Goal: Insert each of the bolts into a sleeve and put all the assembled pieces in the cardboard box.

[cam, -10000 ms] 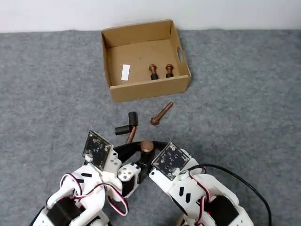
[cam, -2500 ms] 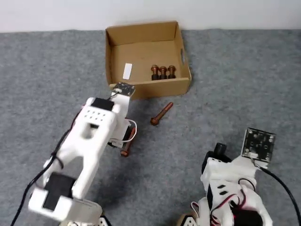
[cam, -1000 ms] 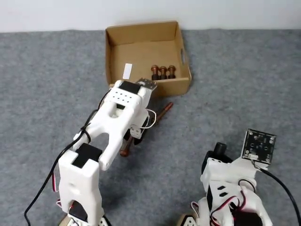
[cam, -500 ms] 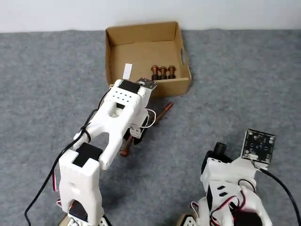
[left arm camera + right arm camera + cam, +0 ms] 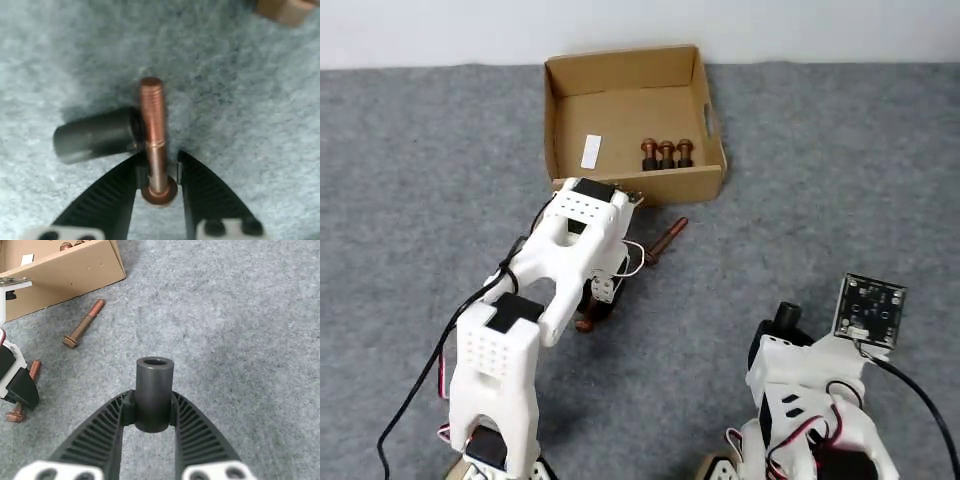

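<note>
On the grey mat lies a copper bolt (image 5: 152,125), and my left gripper (image 5: 157,167) is part open around its shaft just above the head. A black sleeve (image 5: 92,137) lies on its side touching that bolt. In the high view the bolt's head (image 5: 584,323) pokes out from under the left arm. My right gripper (image 5: 154,407) is shut on another black sleeve (image 5: 154,385), held upright with its bore up, near the front right (image 5: 786,318). The cardboard box (image 5: 630,190) holds three assembled pieces (image 5: 666,153). A loose bolt (image 5: 663,241) lies in front of the box.
The box (image 5: 65,270) stands at the back centre of the mat, a white label on its floor. The loose bolt (image 5: 84,330) lies between the box and the left gripper (image 5: 17,385). Grey mat stretches open to the right and far left.
The left arm came down to the bolt and sleeve, then settled lower around the bolt in the last half second. The right arm has moved to the right with its sleeve.
</note>
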